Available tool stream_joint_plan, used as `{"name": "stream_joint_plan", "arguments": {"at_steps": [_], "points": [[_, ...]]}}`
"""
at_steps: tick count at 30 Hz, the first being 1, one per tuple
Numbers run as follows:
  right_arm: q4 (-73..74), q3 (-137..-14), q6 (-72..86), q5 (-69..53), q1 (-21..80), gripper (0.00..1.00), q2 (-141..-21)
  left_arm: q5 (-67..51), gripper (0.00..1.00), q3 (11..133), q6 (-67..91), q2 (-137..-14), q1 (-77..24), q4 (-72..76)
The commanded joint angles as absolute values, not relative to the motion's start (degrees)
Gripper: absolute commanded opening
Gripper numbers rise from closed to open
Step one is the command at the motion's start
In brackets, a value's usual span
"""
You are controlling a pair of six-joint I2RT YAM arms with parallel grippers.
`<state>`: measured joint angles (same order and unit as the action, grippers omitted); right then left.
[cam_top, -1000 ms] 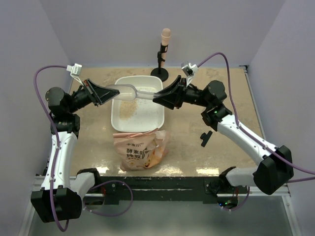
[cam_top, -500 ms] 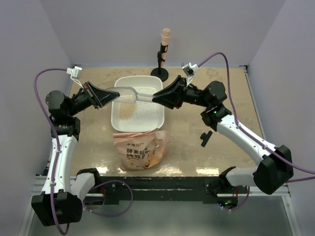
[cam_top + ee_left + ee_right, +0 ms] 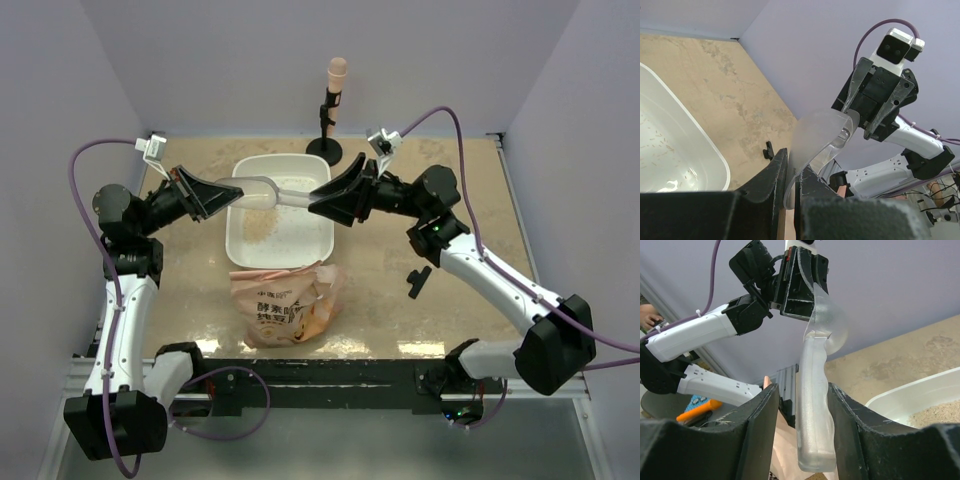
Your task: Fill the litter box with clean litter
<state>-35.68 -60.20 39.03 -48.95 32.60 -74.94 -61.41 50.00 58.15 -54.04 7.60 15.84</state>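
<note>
The left tool [image 3: 220, 190] is pinching the bowl end of a clear scoop [image 3: 262, 188] over the litter box [image 3: 306, 238], while the right tool [image 3: 318, 197] is standing spread on either side of its handle. The litter box is sitting on the surface [image 3: 470, 200] behind an orange-pink bag [image 3: 285, 305], holding a thin patch of clean litter [image 3: 262, 226].

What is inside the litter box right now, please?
A small patch of clean litter lies on the litter box floor, and the rest looks mostly bare. The clear scoop overhead hides part of the far end.
</note>
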Motion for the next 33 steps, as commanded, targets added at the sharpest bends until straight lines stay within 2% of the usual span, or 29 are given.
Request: {"name": "stream_joint_plan", "arguments": {"at_steps": [1,9,12,16,17,19,24,25,26,27,28,29,31,32,33], "points": [[-38.85,-61.35,39.29,-49.57,33.31,0.48,-75.41,-61.17,0.0,50.98,59.41,-53.88,8.09,18.46],[-39.64,-62.05,39.55,-49.13,34.01,0.42,-76.38,-61.08,0.0,50.8,59.68,-53.96,8.09,18.9],[-39.73,-62.23,39.64,-48.96,34.19,0.32,-76.38,-61.26,0.0,50.63,59.85,-53.79,8.0,19.25],[-39.38,-62.31,39.2,-47.99,34.19,0.05,-75.68,-61.35,0.0,50.01,59.33,-53.44,8.0,18.72],[-38.85,-62.31,38.85,-47.81,34.19,0.03,-75.5,-61.35,0.0,49.57,58.98,-53.35,8.0,18.63],[-37.45,-62.58,37.88,-47.55,34.19,0.0,-75.24,-61.35,0.0,49.05,58.8,-52.91,8.0,18.46],[-36.56,-62.49,37.44,-46.93,34.19,0.0,-74.36,-62.13,0.0,48.16,57.92,-52.38,8.0,18.54],[-36.04,-62.4,37.27,-46.85,34.19,0.0,-74.09,-62.23,0.06,48.16,57.4,-51.86,8.0,18.54],[-35.34,-62.4,37.09,-46.24,34.19,0.0,-73.83,-62.23,0.3,47.9,56.61,-51.59,8.0,18.46],[-34.37,-62.4,36.22,-45.36,34.28,0.0,-72.7,-62.05,0.42,47.64,55.91,-51.24,8.0,18.81],[-30.97,-62.66,35.34,-44.57,34.19,0.0,-72.08,-61.96,0.5,47.46,55.29,-49.94,7.82,19.16],[-28.85,-62.84,34.37,-43.78,34.19,0.0,-71.2,-61.53,0.7,46.94,53.72,-49.14,7.65,19.25],[-20.01,-64.24,30.6,-39.83,34.1,0.0,-68.39,-61.43,0.86,47.11,51.34,-48.08,7.21,16.89],[-16.91,-64.86,29.19,-37.9,34.1,0.0,-67.42,-61.44,0.99,47.54,48.46,-47.9,6.86,15.66],[-14.0,-65.39,27.09,-35.01,34.1,0.0,-65.5,-62.22,1.0,47.55,47.38,-47.73,6.68,14.77]]}}
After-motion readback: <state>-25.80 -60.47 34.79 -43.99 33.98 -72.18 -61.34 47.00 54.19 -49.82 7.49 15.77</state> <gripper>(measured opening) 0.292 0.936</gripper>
